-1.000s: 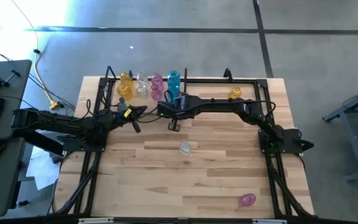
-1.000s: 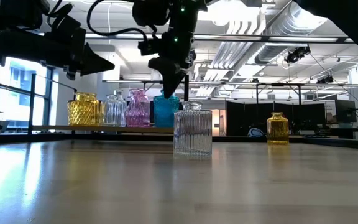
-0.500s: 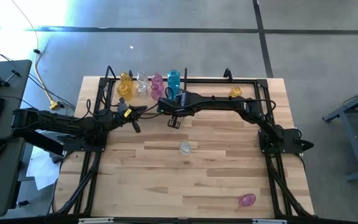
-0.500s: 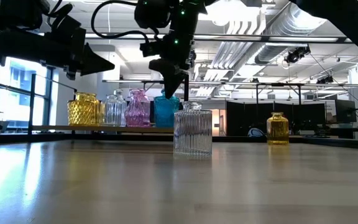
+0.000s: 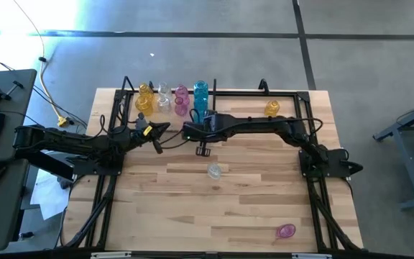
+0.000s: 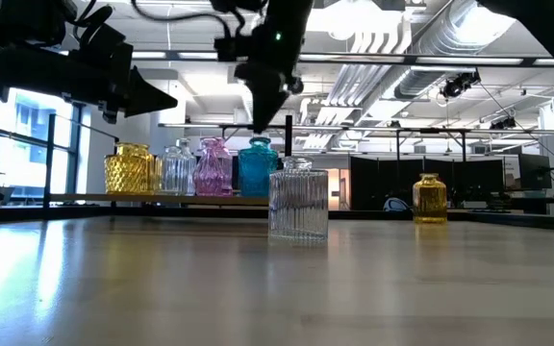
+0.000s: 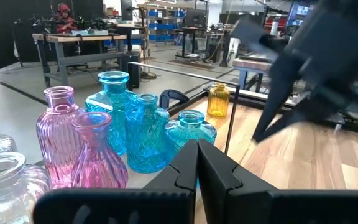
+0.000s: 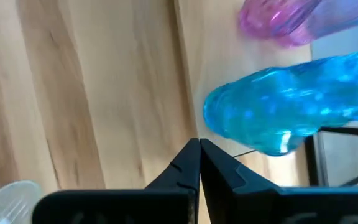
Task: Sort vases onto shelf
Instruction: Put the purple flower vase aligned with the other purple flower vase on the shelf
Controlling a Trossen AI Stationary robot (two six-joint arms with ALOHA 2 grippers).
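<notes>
Hazard: right fingers (image 8: 199,163), clenched empty, sit just beside the teal vases (image 5: 200,97) on the shelf (image 5: 286,92); a stray swing could topple them. Left fingers (image 7: 197,168) also clenched, near the same cluster; clear vase (image 5: 213,171) and pink vase (image 5: 286,231) lie well apart on the table (image 5: 250,201), unsorted.

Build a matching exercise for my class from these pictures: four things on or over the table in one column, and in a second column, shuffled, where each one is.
Things
1. clear vase
2. pink vase
3. yellow vase
4. right gripper

Places
A. alone near the table's front edge, right of centre
B. above the table, beside the blue vases
C. alone at mid-table
D. alone at the back, right of the shelf's divider rod

Pairs: 1-C, 2-A, 3-D, 4-B
</notes>
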